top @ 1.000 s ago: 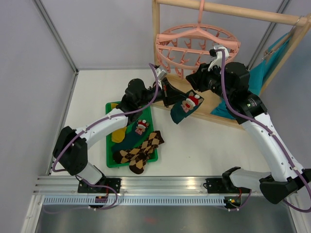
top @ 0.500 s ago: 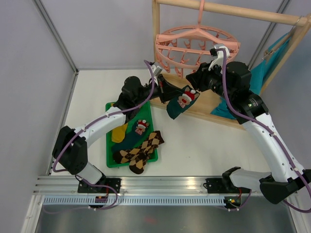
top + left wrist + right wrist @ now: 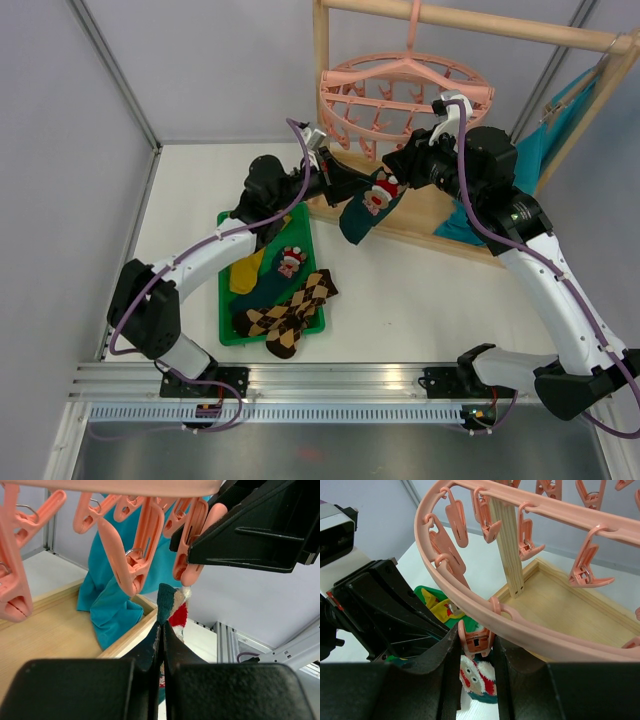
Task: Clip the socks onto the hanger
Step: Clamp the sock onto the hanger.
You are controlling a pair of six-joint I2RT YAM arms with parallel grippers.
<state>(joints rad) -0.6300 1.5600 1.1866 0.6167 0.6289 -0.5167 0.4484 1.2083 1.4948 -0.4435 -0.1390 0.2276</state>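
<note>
My left gripper (image 3: 347, 186) is shut on the cuff of a dark teal sock (image 3: 363, 213) with a red-white Christmas figure. The sock hangs just under the round pink hanger (image 3: 405, 85). In the left wrist view the sock's edge (image 3: 165, 597) pokes up from the left gripper (image 3: 163, 626), right below a pink clip (image 3: 191, 562). My right gripper (image 3: 476, 645) is shut on that clip (image 3: 476, 639), with the sock (image 3: 481, 677) directly beneath it. More socks lie in the green tray (image 3: 228, 217): an argyle pair (image 3: 290, 312), a yellow one (image 3: 243, 275), another teal one (image 3: 288, 263).
The hanger hangs by its hook from a wooden rack bar (image 3: 480, 22). The rack's wooden base (image 3: 425, 215) lies under the hanger. A large turquoise cloth (image 3: 535, 150) drapes over the rack at the right. Several free pink clips (image 3: 132, 567) dangle round the ring.
My left gripper has lifted the teal sock up and leftward, closer under the clip held by my right gripper. The right arm has stayed in place.
</note>
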